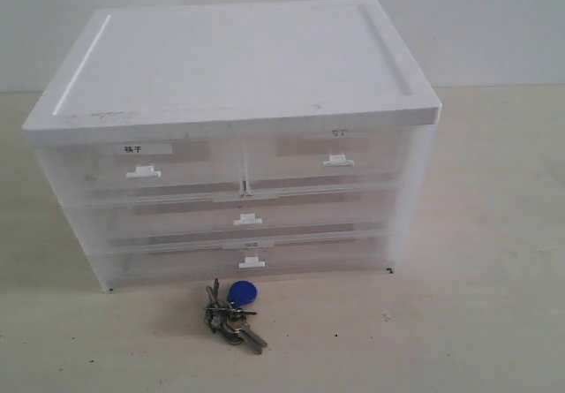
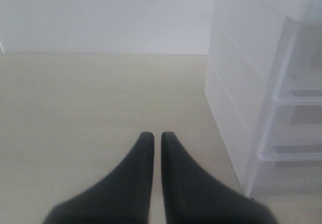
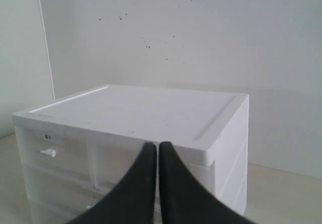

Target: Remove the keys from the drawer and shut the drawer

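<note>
Keys (image 1: pixel 234 315) lie on the pale, faintly grained tabletop (image 1: pixel 477 322), just in front of the drawer cabinet (image 1: pixel 238 57) and outside every drawer. We see a small tangle of dull silver metal blades on a ring, with a smooth blue oval fob (image 1: pixel 241 292) at the end nearest the cabinet.

The cabinet is a boxy plastic unit. Its flat lid is opaque white with a raised rim, and its body is frosted and translucent. Two small drawers sit side by side at the top, the left one (image 1: pixel 141 170) with a small paper label and the right one (image 1: pixel 331 156) beside it. Below them come a wide middle drawer (image 1: pixel 247 209) and a wide bottom drawer (image 1: pixel 252 253). Each has a small white tab handle, and all four fronts sit flush with the frame.

Our left gripper (image 2: pixel 153 136) hangs over bare table beside the cabinet's side wall. Its matte black tapered fingers (image 2: pixel 131 183) are drawn together to a thin slit and hold nothing. Our right gripper (image 3: pixel 153 146) is level with the lid's edge, its black fingers (image 3: pixel 176 189) likewise pressed together and empty.
</note>
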Robot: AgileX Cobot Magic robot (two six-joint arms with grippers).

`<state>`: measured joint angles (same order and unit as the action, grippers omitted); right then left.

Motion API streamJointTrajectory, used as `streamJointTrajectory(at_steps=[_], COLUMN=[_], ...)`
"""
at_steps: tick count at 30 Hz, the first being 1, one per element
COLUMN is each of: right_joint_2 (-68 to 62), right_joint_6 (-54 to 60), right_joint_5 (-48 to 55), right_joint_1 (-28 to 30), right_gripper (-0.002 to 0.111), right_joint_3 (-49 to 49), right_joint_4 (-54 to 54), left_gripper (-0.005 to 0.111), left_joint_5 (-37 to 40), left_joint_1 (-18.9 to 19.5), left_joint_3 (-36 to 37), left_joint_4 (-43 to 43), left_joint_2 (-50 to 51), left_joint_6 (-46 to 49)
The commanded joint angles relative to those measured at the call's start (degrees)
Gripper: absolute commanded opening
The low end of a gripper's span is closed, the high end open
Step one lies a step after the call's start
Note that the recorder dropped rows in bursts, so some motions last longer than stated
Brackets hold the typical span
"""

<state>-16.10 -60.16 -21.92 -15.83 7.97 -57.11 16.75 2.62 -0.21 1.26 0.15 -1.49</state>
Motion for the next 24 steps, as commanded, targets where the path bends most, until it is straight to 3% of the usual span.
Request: streamJointTrajectory(at_steps=[1,6,11,15,24], right_joint_2=[0.34,0.76,8.26,16.10,16.10], right_joint_6=[0.11,2.00,6.71,13.90,33.40], right_joint_5=[-0.07,1.25,4.25,6.01,4.62], right_joint_1=[0.35,0.35,0.59,2.16,13.70], right_gripper=[0.000,0.000,0.000,0.000,0.000], right_joint_3=[0.00,0.00,-3.12,-5.08,-5.87], right_joint_4=[-0.01,3.86,23.10,30.00,52.66], left_gripper=[0.005,0.005,0.005,0.005,0.005], left_joint_5=[0.07,0.07,0.07,0.07,-0.22], left_joint_1=[0.18,0.18,0.18,0.18,0.18], left_joint_3=[0.21,0.21,0.21,0.21,0.21], left_joint_4=[-0.22,-0.22,-0.22,-0.22,-0.23], left_joint_2=[-0.15,-0.15,-0.15,-0.15,-0.15], left_joint_6=[0.27,0.27,0.27,0.27,0.27])
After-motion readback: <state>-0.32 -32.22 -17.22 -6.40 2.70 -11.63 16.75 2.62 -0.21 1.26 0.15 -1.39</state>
